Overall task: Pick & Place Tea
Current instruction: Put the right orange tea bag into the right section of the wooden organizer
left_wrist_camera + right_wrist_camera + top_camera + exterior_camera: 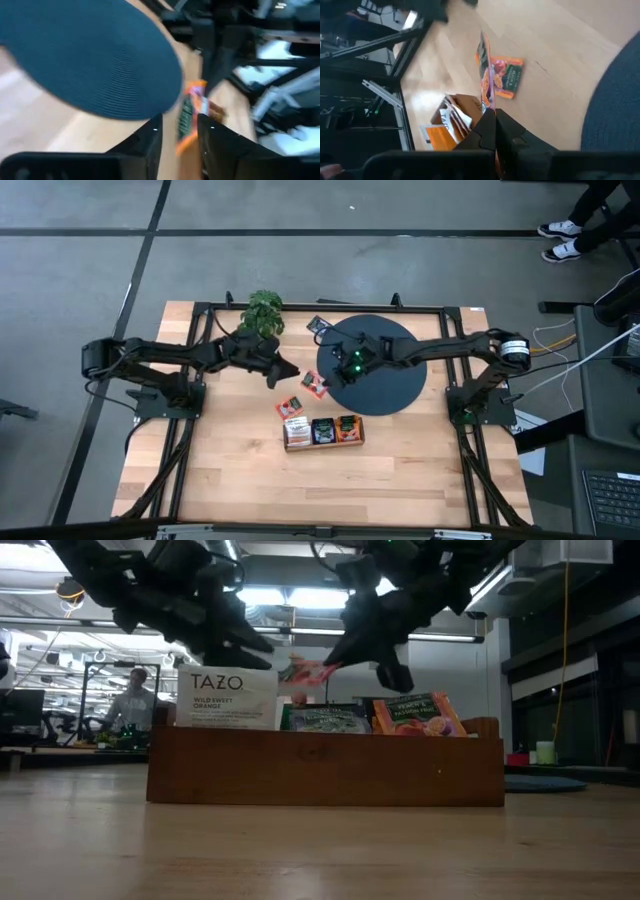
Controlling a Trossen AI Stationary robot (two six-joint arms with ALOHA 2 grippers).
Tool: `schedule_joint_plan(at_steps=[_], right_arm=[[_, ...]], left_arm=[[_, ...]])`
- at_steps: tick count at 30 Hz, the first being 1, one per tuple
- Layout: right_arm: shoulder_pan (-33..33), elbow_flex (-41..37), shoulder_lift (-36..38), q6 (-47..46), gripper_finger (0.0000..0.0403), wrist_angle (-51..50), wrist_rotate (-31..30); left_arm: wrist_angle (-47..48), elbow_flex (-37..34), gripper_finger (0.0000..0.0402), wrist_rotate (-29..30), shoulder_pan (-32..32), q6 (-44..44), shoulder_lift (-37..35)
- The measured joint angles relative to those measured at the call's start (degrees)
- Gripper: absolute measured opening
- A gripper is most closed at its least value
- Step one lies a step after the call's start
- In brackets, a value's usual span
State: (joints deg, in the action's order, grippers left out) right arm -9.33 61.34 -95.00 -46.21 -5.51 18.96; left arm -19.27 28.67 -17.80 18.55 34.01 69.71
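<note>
My right gripper (328, 377) hangs over the near-left rim of the black disc (385, 375), shut on an orange-red tea packet (315, 383). My left gripper (290, 370) is open just to the left of that packet, and its fingers (155, 137) frame the packet (189, 117) without touching it. A second orange packet (290, 407) lies flat on the table below them. A dark packet (320, 325) lies by the far edge. The wooden box (322, 432) holds upright packets (228, 698). My right gripper pinches the orange-red packet between its two fingers by one edge (488, 102). It comes slanting down from the table's right. The packet is lifted clear of the table and sticks out from the fingertips toward the left gripper (305, 670).
A small green plant (263, 310) stands at the far edge, behind the left arm. The wooden box (325, 765) sits near the table's middle, on the near side of both grippers. A black frame runs round the table edges. Bare wood lies toward the near edge.
</note>
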Motion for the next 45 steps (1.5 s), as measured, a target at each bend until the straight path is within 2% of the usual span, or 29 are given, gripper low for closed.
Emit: schedule_joint_plan(at_steps=[5, 7, 14, 18, 24, 31, 39, 45], right_arm=[[0.66, 0.0, 0.72, 0.16, 0.0003, 1.6, -1.27], [0.66, 0.0, 0.78, 0.08, 0.0003, 3.06, -1.28], [0.66, 0.0, 0.78, -0.12, 0.0003, 7.51, 1.65], [0.66, 0.0, 0.78, -1.31, 0.0003, 8.3, 3.69], [0.9, 0.0, 0.78, -1.71, 0.0003, 10.85, 3.23], [0.9, 0.0, 0.78, -2.88, 0.0003, 13.08, 1.62], [0.92, 0.0, 0.78, -3.13, 0.0004, 13.08, -0.24], [0.92, 0.0, 0.76, -4.73, 0.0036, 12.95, -0.23]], left_arm=[[-0.46, 0.0, 0.0157, -11.27, 2.01, 4.89, 0.0], [-0.44, 0.0, 0.017, -14.03, 2.56, 5.73, 0.07], [-0.65, 0.0, 0.0198, -13.86, 3.11, 5.45, 0.07], [-0.67, 0.0, 0.02, -13.86, 3.1, 3.9, 0.07], [-1.03, 0.0, 0.0194, -13.89, 3.02, 3.77, 0.07], [-6.49, 0.06, 0.0142, -14.27, 1.92, 3.7, 0.07], [-8.02, 0.11, 0.0018, -14.05, -0.09, -0.09, 0.07], [-8.02, 0.11, 0.0003, -13.11, -0.77, -0.64, 0.07]])
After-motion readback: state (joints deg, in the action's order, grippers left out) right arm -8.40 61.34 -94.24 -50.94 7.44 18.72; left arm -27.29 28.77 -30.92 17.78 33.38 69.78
